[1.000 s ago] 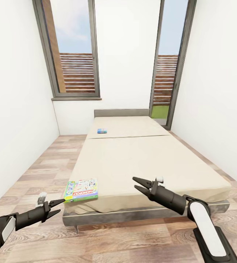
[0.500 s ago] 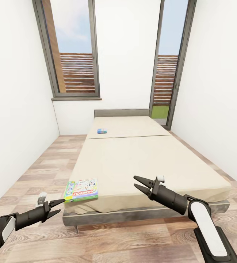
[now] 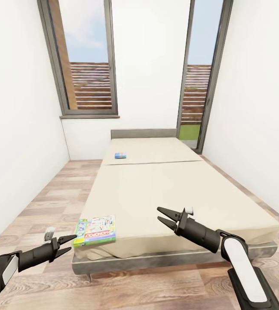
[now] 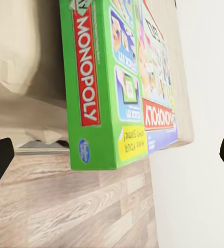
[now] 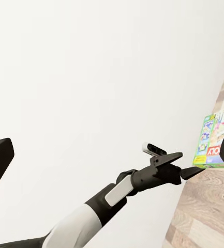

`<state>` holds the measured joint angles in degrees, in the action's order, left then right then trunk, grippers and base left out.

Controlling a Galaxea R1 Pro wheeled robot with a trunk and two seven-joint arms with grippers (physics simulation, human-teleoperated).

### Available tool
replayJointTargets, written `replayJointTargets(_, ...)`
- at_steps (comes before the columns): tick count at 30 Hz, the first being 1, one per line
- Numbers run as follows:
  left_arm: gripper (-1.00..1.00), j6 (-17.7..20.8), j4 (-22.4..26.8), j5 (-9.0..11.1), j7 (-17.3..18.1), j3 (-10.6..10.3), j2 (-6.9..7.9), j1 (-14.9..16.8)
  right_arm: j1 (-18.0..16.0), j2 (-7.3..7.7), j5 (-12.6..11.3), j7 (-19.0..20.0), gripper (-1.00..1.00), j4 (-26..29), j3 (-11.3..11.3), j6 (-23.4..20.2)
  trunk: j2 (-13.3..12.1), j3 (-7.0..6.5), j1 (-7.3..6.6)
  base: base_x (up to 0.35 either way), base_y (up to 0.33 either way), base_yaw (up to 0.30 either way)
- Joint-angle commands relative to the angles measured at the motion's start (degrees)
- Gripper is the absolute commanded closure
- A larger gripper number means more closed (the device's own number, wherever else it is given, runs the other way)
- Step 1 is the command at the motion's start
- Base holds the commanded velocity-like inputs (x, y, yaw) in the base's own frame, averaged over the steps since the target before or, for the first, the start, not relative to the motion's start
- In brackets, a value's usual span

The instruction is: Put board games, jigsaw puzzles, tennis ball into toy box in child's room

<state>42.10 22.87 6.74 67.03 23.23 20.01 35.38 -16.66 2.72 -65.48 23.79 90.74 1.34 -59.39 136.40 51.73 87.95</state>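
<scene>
2 board games (image 3: 95,230), 1 bed (image 3: 165,189)

You've got a glossy cardboard Monopoly box (image 3: 95,230) on the bed's (image 3: 165,189) matt beige cloth, above wood-plank floor (image 3: 49,202).

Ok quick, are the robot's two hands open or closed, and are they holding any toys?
Left gripper: open, holding nothing.
Right gripper: open, holding nothing.
</scene>
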Motion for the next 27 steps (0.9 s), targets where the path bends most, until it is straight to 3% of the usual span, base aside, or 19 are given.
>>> replayJointTargets(1,-1.00,0.4,0.0,0.1,0.1,0.1,0.00,0.0,0.0,-0.02,0.5,0.5,-1.00,0.0,0.1,-0.2,0.0,0.06,-0.01,0.014,0.003,0.000)
replayJointTargets(27,-1.00,0.4,0.0,0.0,0.0,0.1,-0.06,0.0,0.0,0.05,0.6,0.4,-1.00,0.0,0.1,-0.2,0.0,0.06,-0.01,0.016,0.000,0.000)
